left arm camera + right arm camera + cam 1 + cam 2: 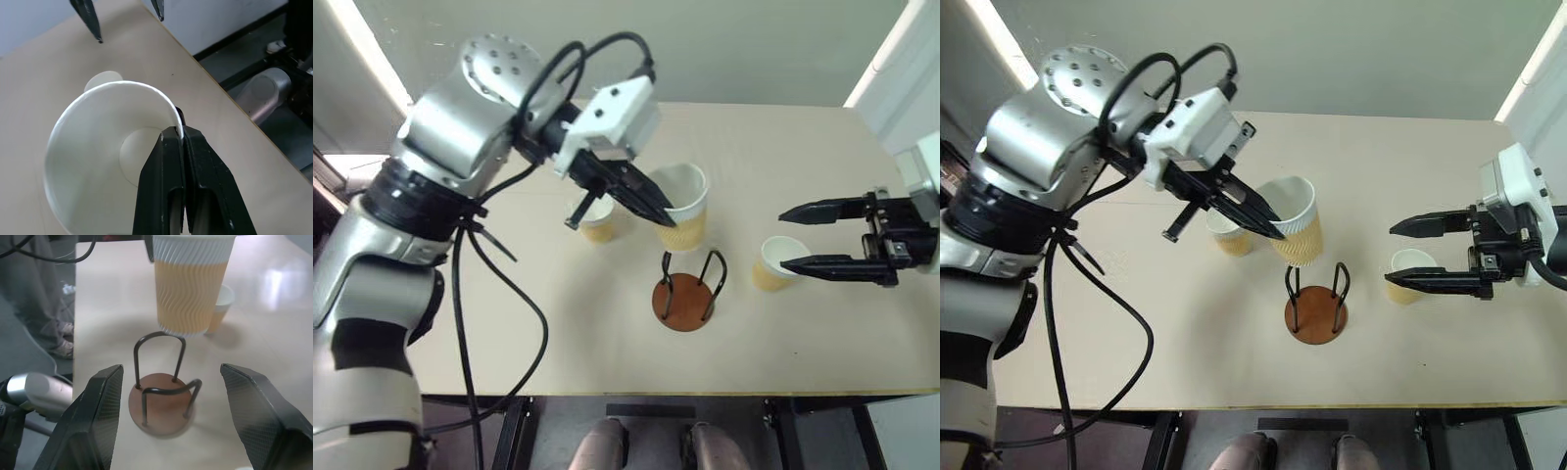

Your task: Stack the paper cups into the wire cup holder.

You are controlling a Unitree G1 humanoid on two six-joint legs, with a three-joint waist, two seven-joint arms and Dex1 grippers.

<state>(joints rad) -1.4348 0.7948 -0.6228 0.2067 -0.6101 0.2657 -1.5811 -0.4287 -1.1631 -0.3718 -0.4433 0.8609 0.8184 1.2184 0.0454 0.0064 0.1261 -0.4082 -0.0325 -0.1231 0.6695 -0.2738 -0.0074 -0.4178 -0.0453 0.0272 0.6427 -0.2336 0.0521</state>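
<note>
My left gripper (668, 219) is shut on the rim of a tan ribbed paper cup (687, 208), one finger inside and one outside (166, 161). The cup hangs upright in the air, just behind and above the wire cup holder (685, 300), whose brown disc carries two black wire loops. A second paper cup (599, 223) stands on the table behind the left gripper. A third paper cup (773, 264) stands to the right of the holder. My right gripper (782, 238) hovers open above it, pointing left toward the holder (159, 406), with nothing between its fingers.
The beige table (607, 362) ends at a front edge close to me and a right edge past the right arm. A black cable (509, 323) loops from the left arm over the table's left front. A person's legs (44, 313) stand beyond the table's front edge.
</note>
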